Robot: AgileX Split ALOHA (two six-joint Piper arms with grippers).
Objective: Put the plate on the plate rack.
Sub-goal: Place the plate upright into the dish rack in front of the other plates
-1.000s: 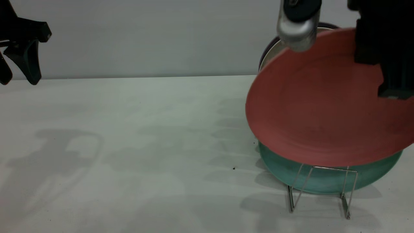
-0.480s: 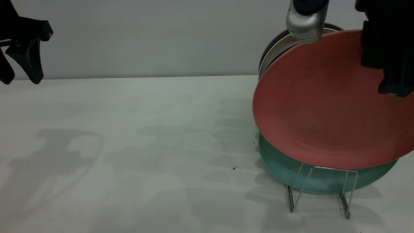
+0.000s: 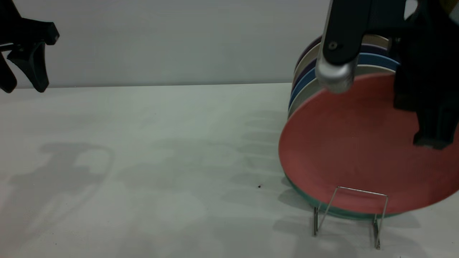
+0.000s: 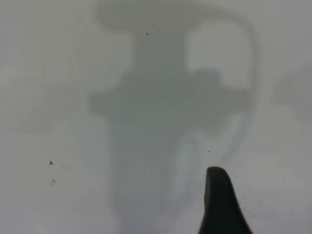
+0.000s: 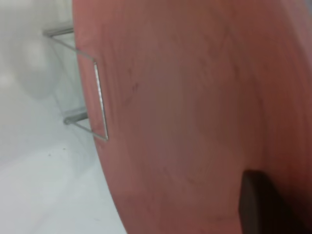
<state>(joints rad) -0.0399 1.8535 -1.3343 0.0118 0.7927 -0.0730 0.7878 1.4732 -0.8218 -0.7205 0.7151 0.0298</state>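
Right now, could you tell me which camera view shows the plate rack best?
The exterior view: the plate rack shows its front loop and feet below the plate. The right wrist view shows that loop against the plate and the feet too; the left wrist view shows none.

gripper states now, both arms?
Left gripper: open, empty, parked at the far left.
Right gripper: shut on the plate, at the plate rack.
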